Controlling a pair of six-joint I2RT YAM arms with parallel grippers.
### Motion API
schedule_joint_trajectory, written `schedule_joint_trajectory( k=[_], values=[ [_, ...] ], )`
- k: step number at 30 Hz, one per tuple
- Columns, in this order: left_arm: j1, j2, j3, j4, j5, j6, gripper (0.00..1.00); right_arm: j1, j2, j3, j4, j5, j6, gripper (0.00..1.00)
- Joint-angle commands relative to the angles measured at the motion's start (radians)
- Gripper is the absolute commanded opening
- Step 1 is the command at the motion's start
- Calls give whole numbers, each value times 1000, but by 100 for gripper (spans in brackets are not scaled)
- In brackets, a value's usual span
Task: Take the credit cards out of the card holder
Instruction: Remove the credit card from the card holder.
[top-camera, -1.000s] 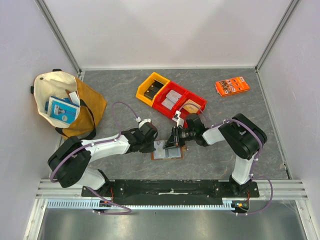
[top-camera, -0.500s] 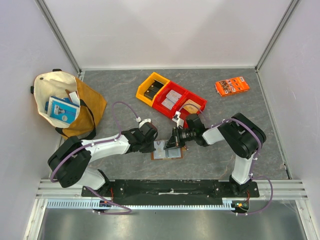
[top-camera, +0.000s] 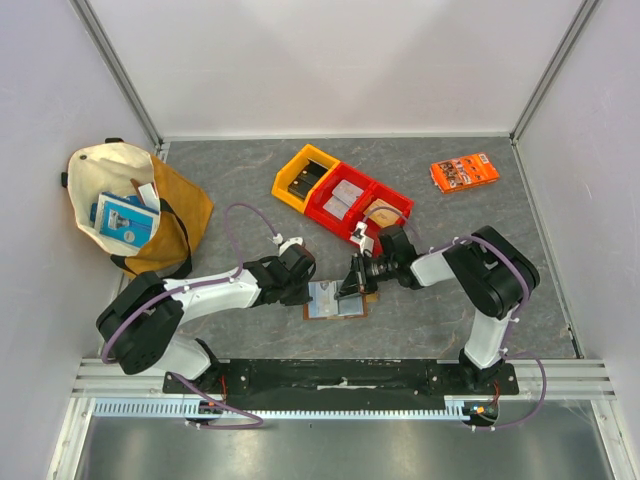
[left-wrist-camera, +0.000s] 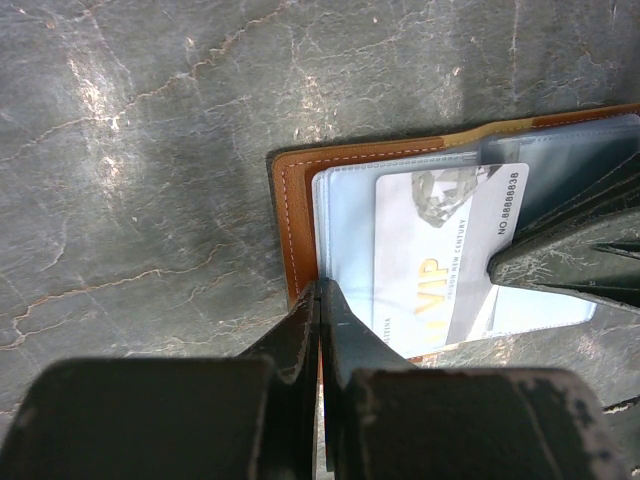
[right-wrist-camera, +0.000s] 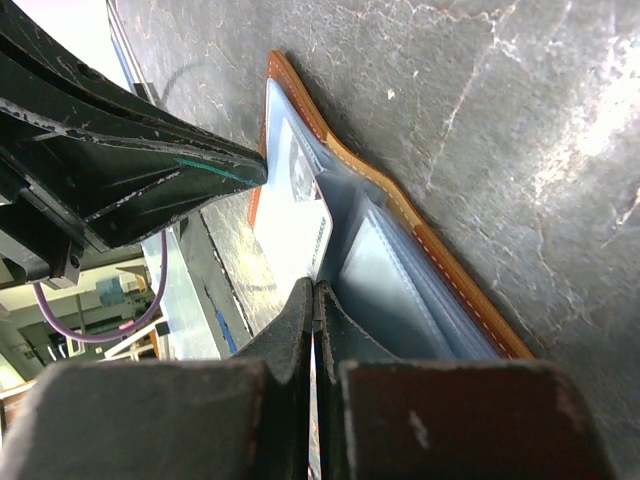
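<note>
The card holder (top-camera: 322, 306) lies open on the grey table between my two arms, brown leather with a pale blue-grey inside (left-wrist-camera: 292, 205). A grey-white credit card (left-wrist-camera: 440, 250) with gold "VIP" letters sticks partly out of its sleeve. My left gripper (left-wrist-camera: 320, 287) is shut on the holder's left edge (top-camera: 308, 291). My right gripper (right-wrist-camera: 314, 287) is shut on the card's right edge (right-wrist-camera: 305, 232); its fingers (left-wrist-camera: 575, 262) show in the left wrist view. In the top view the right gripper (top-camera: 354, 290) sits over the holder's right half. Other cards are hidden.
A yellow bin (top-camera: 303, 176) and a red bin (top-camera: 358, 203) with items stand just behind the right gripper. An orange printed packet (top-camera: 464, 171) lies at the back right. A cream and mustard tote bag (top-camera: 130, 205) lies at the left.
My right gripper has shifted slightly to the right, with the card following a little out of the sleeve. The left gripper has stayed on the holder.
</note>
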Motion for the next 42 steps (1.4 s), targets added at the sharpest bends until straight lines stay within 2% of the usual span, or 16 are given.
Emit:
schedule_joint_trajectory(
  k=[1,8,10,14,17,22,24,27,32,42],
  values=[
    [-3,69,-65,-120,-17,42,2,-10,-37,-4,-79,14,-57,0],
    [-2,54,-71,-120,-20,42,2,-24,-86,3,-179,66,-97,2],
    [0,48,-68,-120,-20,42,2,-22,-88,9,-180,71,-89,15],
    [-2,40,-70,-111,-19,44,2,-24,-63,29,-145,78,-51,28],
    [-2,40,-71,-109,-17,45,2,-25,-36,57,-134,80,-39,33],
    [-3,39,-70,-101,-12,48,2,-24,13,86,-125,79,-33,34],
    [-2,40,-70,-100,-11,48,2,-24,29,91,-114,75,-29,33],
    [-2,42,-71,-98,-11,48,2,-24,39,88,-111,72,-31,26],
    [-2,40,-76,-94,-11,48,2,-28,1,72,-148,101,-63,2],
    [-2,2,-90,-86,-14,38,2,-142,-229,-61,-145,157,-42,0]
  ],
)
